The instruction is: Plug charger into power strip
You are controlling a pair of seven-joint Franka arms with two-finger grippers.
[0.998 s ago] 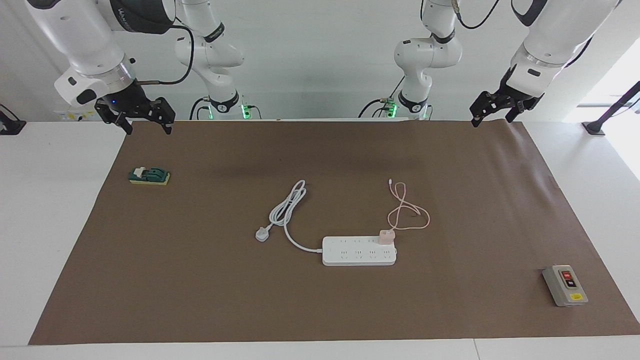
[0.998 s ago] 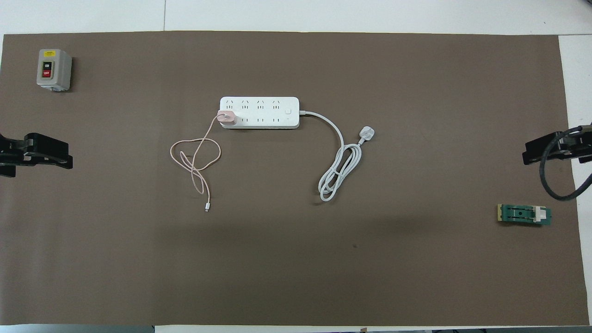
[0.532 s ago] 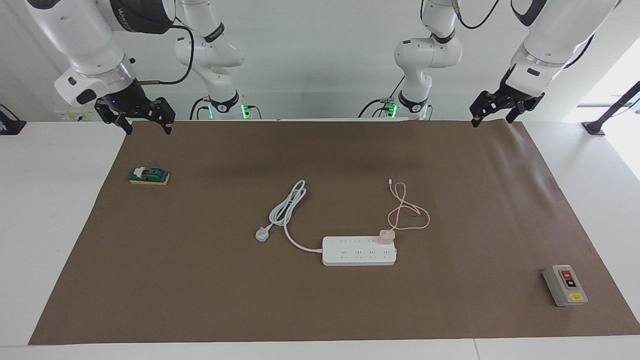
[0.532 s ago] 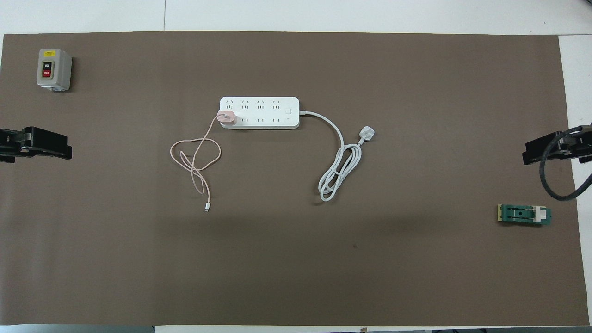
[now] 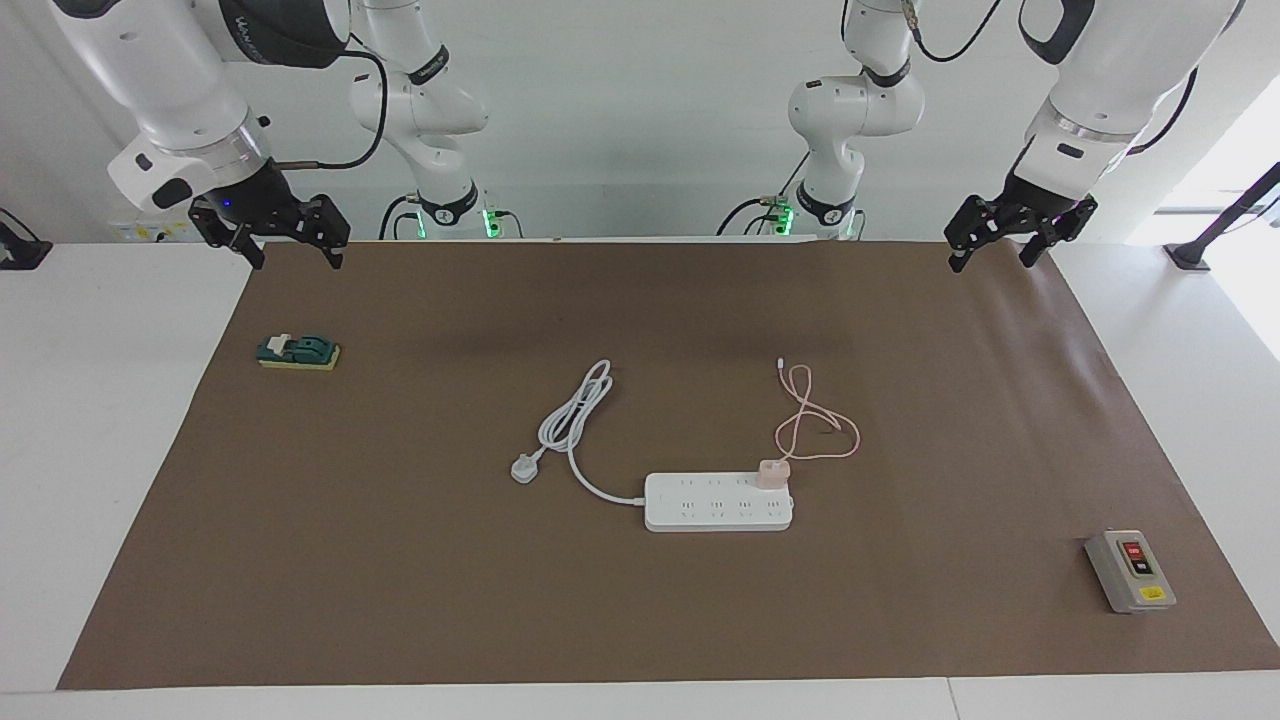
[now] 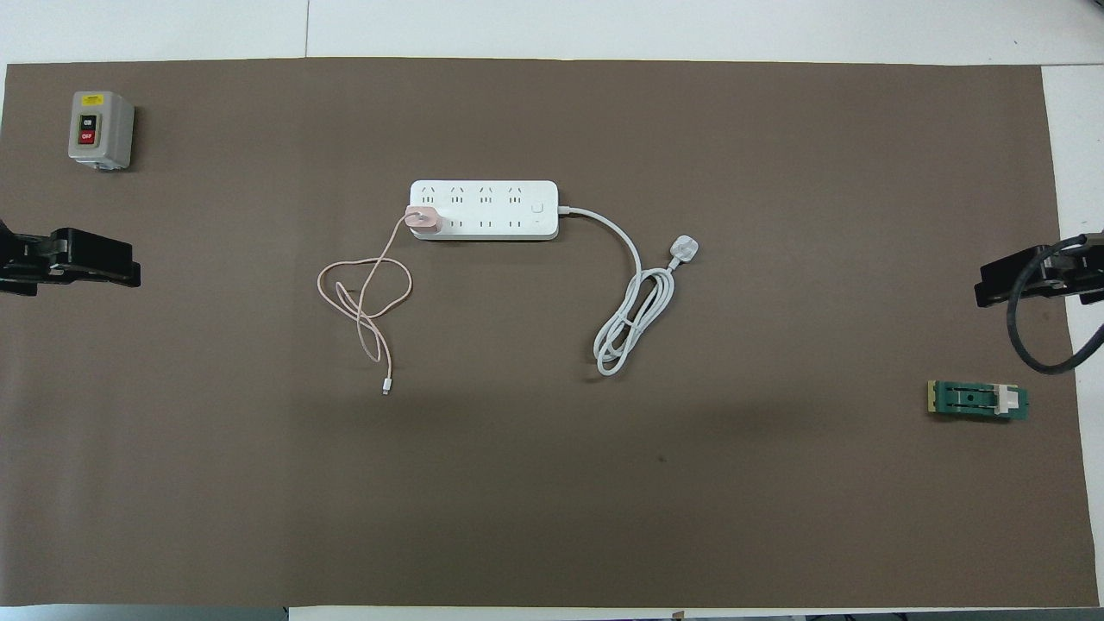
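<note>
The white power strip (image 5: 718,503) (image 6: 483,210) lies flat in the middle of the brown mat. The pale pink charger (image 5: 772,473) (image 6: 423,220) stands on the strip's end socket toward the left arm's end, in the row nearer the robots. Its thin pink cable (image 5: 815,425) (image 6: 366,297) loops loosely on the mat nearer the robots. My left gripper (image 5: 992,258) (image 6: 121,267) hangs open and holding nothing over the mat's edge at its own end. At the other end of the mat, my right gripper (image 5: 296,260) (image 6: 992,289) hangs likewise, open with nothing in it.
The strip's thick white cord coils toward the robots and ends in a white plug (image 5: 523,468) (image 6: 684,250). A grey switch box (image 5: 1130,572) (image 6: 100,129) stands at the left arm's end, farther out. A green switch block (image 5: 298,351) (image 6: 978,401) lies near the right gripper.
My left gripper has shifted slightly over the mat's edge. The right gripper, charger and power strip have not moved.
</note>
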